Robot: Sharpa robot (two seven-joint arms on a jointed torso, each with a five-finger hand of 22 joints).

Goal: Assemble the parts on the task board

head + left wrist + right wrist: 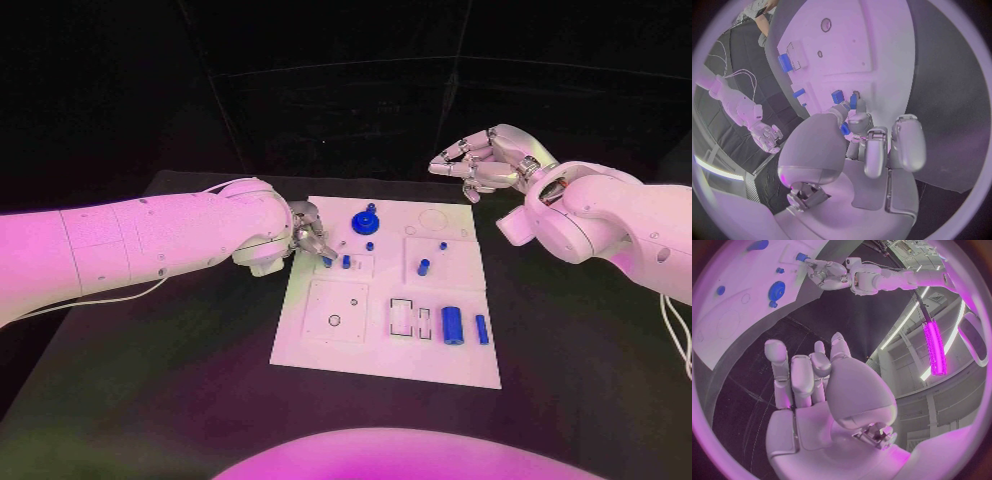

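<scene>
Left hand (306, 236) pinches a small blue peg (845, 128) at the task board (378, 345): rigid, light, likely slippery; grip its sides. Right hand (488, 160) is curled, holding nothing.

White task board (378, 360) lies flat mid-table; blue parts (451, 325) (mostly small pegs) sit on it.

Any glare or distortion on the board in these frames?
Head view: magenta light washes the task board, no hard glare, the blue parts stay legible. Left wrist view: fisheye bends the board's edges; the left hand blocks the near part. Right wrist view: a bright light strip flares beside the right hand.
</scene>
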